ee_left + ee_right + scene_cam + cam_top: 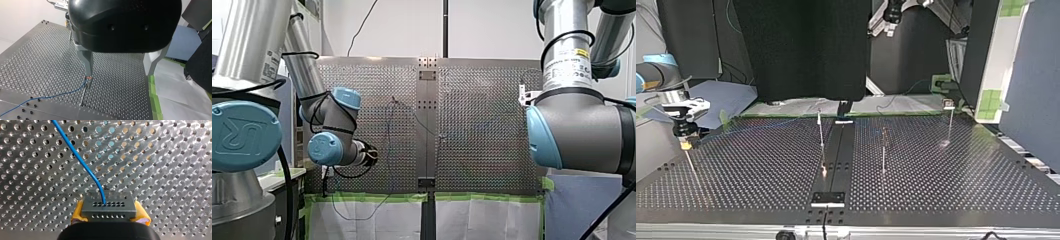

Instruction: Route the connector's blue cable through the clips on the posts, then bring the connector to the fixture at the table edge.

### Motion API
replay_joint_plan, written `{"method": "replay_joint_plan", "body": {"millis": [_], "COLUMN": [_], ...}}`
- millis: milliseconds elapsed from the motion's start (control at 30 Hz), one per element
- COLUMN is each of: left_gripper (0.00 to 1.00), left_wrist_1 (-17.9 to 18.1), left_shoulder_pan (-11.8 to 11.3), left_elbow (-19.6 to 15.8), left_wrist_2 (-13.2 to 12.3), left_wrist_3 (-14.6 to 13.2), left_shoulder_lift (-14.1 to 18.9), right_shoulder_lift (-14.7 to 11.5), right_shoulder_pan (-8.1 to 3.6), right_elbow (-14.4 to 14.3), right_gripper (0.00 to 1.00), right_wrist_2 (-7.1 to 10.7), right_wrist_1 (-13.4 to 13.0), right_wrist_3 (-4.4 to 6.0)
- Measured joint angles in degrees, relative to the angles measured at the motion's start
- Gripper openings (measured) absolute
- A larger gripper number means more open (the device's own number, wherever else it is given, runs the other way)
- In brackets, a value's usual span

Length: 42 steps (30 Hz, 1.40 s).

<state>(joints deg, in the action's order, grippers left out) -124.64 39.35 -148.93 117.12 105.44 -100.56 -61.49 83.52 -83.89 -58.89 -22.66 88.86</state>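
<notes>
**Connector clamped, cable strung to a far clip**

My right gripper (109,213) is closed on the small grey metal connector block with rows of pin holes (108,206). Its yellow pads (78,214) press on the block's two short sides. The thin blue cable (80,158) leaves one hole in the connector's pin face and arcs away over the perforated steel table (162,170), which lies below the connector. In the top view a slim metal post (692,167) stands just beneath the connector.

Well apart from the connector, the cable reaches the small clip (88,79) on top of another thin post (83,97). My left gripper (119,67), black-bodied with metal fingers (88,60), hangs above that clip, far from the connector. Its jaws are spread wide and hold nothing.

The main risk, as I judge it, is tension. If the connector is carried further from the far clip, the cable could go taut and pop out of the clip or bend that post, since nothing braces the cable there. A sideways tug could also twist the connector between the pads, which hold it only by its sides. If the connector is lowered carelessly, it could strike the post beneath it.
</notes>
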Motion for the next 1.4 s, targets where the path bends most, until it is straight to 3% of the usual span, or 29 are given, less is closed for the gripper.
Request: {"method": "replay_joint_plan", "body": {"millis": [500, 533, 567, 600, 633, 667, 700, 767, 800, 833, 1400], "left_gripper": [1.0, 1.0, 1.0, 1.0, 1.0, 1.0, 1.0, 1.0, 1.0, 1.0, 1.0], "left_wrist_1": [0.0, 0.0, 0.0, 0.0, -0.1, -0.1, -0.2, -0.2, -0.2, -0.2, -0.3], "left_shoulder_pan": [0.0, 0.0, 0.0, 0.0, 0.0, 0.0, 0.0, 0.0, 0.0, 0.0, 0.0], "left_elbow": [0.0, 0.0, 0.0, 0.0, 0.0, 0.0, 0.0, 0.0, 0.0, 0.0, 0.0], "left_wrist_2": [0.0, 0.0, 0.0, 0.0, 0.0, 0.0, 0.0, 0.1, 0.1, 0.1, 0.8], "left_wrist_3": [0.0, -0.1, -0.1, -0.1, -0.1, -0.2, -0.2, -0.2, -0.2, -0.2, -0.4], "left_shoulder_lift": [0.0, 0.0, 0.0, 0.0, 0.0, 0.0, 0.0, 0.0, 0.0, 0.0, 0.0], "right_shoulder_lift": [0.2, 0.2, 0.2, 0.3, 0.3, 0.3, 0.3, 0.4, 0.5, 0.5, 0.9], "right_shoulder_pan": [0.1, 0.1, 0.09, 0.1, 0.11, 0.12, 0.12, 0.12, 0.12, 0.11, 0.62], "right_elbow": [0.1, 0.1, 0.1, 0.1, 0.1, 0.1, 0.1, 0.1, 0.0, 0.0, 0.0], "right_gripper": [0.0, 0.26, 0.38, 0.38, 0.5, 0.72, 0.72, 0.91, 0.91, 0.98, 1.0], "right_wrist_2": [-0.63, -0.85, -1.22, -1.53, -1.82, -2.09, -2.38, -2.74, -2.84, -2.91, -2.94], "right_wrist_1": [-0.3, -0.3, -0.3, -0.3, -0.3, -0.3, -0.3, -0.2, -0.2, -0.2, -1.0], "right_wrist_3": [0.26, 0.29, 0.32, 0.33, 0.32, 0.34, 0.37, 0.41, 0.42, 0.43, 0.55]}}
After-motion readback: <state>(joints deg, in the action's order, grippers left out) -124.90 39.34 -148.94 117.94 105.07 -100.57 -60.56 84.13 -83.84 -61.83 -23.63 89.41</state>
